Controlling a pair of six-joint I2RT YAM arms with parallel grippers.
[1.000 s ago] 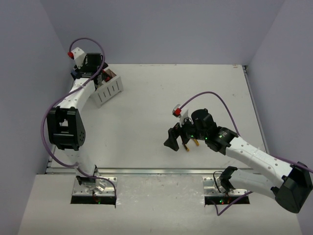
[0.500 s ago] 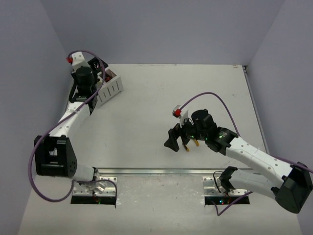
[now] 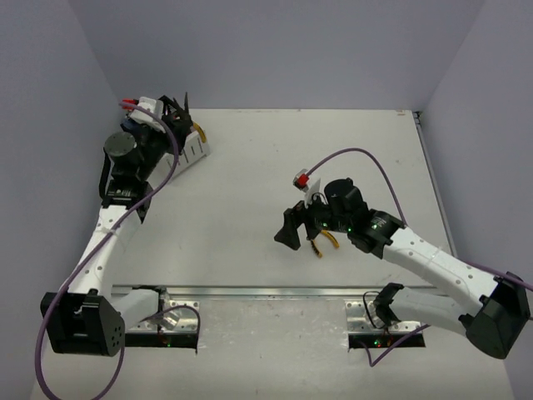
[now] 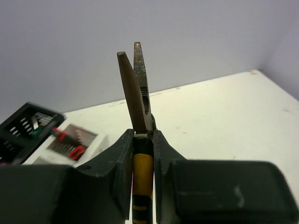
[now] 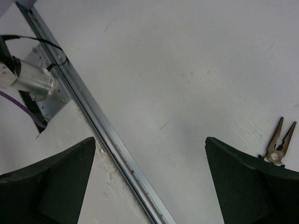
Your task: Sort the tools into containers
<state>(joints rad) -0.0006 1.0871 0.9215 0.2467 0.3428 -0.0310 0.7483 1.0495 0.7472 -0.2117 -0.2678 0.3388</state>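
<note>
My left gripper [image 3: 176, 112] is raised over the containers [image 3: 194, 151] at the table's far left corner. It is shut on yellow-handled pliers [image 4: 142, 170], whose metal nose [image 4: 138, 95] points away from the wrist. Below and to the left in the left wrist view are a black bin [image 4: 22, 126] and a white bin [image 4: 74, 140] holding a red-black tool. My right gripper [image 3: 302, 239] hovers open over the middle of the table. Second yellow-handled pliers [image 3: 331, 242] lie on the table just beside its right finger [image 5: 254, 186], with their tips [image 5: 279, 139] showing in the right wrist view.
A metal rail [image 5: 98, 130] runs along the table's near edge, with the left arm's base mount [image 5: 32, 79] beyond it. Grey walls close in the table at the back and on both sides.
The left arm has swung and turned its wrist, lifting the held pliers up above the containers. The right gripper has barely moved and stays open.
</note>
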